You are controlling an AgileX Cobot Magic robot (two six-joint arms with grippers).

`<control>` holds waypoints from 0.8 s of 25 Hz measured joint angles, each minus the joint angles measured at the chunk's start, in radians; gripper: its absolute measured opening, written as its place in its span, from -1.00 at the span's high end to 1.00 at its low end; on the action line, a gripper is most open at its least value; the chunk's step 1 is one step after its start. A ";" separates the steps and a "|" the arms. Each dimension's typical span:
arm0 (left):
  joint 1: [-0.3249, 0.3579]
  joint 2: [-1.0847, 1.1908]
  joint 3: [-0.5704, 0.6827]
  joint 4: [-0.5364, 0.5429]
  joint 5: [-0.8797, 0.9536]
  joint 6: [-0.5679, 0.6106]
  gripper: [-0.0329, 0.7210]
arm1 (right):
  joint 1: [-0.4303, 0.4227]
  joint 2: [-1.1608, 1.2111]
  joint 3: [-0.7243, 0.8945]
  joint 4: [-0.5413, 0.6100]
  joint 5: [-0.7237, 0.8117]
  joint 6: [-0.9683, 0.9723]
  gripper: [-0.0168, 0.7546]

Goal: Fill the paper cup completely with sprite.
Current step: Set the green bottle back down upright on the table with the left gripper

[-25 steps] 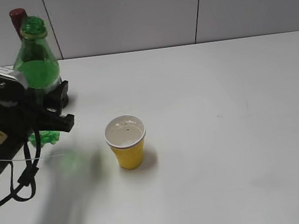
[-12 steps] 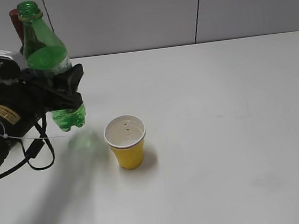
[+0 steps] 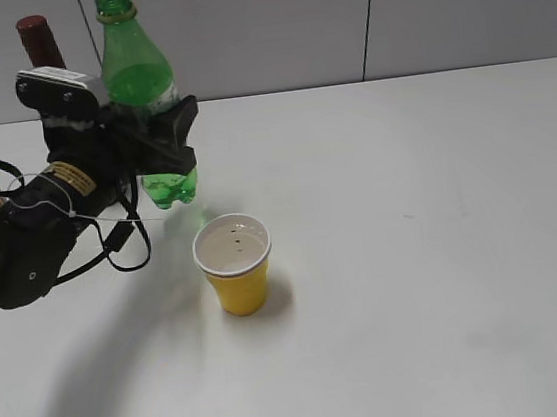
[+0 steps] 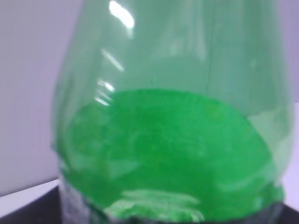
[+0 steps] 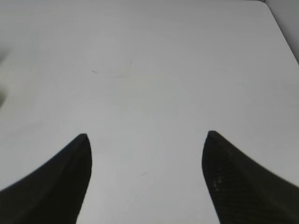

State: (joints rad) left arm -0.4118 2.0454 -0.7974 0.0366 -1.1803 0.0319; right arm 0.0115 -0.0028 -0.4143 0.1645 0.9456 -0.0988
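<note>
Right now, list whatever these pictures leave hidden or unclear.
- Left gripper, exterior view: its pads' inner faces are hidden against the green bottle.
- Left wrist view: the bottle fills the frame; neck and base are cut off.
- Dark bottle, exterior view: body hidden by the arm.
- Paper cup: liquid level unclear.
- Right gripper: absent from the exterior view.

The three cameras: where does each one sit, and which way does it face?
Exterior view: above table height, slanting down at the yellow paper cup; shows the left gripper holding the green see-through plastic bottle.
Left wrist view: on the left arm, facing that bottle closely.
Right wrist view: looks down at the white table past the open right gripper.
Shared: the bottle.
</note>
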 joint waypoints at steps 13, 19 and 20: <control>0.002 0.071 -0.030 0.005 0.002 -0.039 -0.30 | 0.000 0.000 0.000 0.000 0.000 0.000 -0.51; 0.002 0.072 -0.030 0.005 0.018 -0.039 -0.30 | 0.000 0.000 0.000 0.000 0.000 0.000 -0.51; 0.002 0.074 -0.030 0.005 0.018 -0.039 -0.30 | 0.000 0.000 0.000 0.000 0.000 0.000 -0.51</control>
State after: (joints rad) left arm -0.4096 2.1199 -0.8272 0.0418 -1.1621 -0.0072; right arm 0.0115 -0.0028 -0.4143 0.1645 0.9456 -0.0988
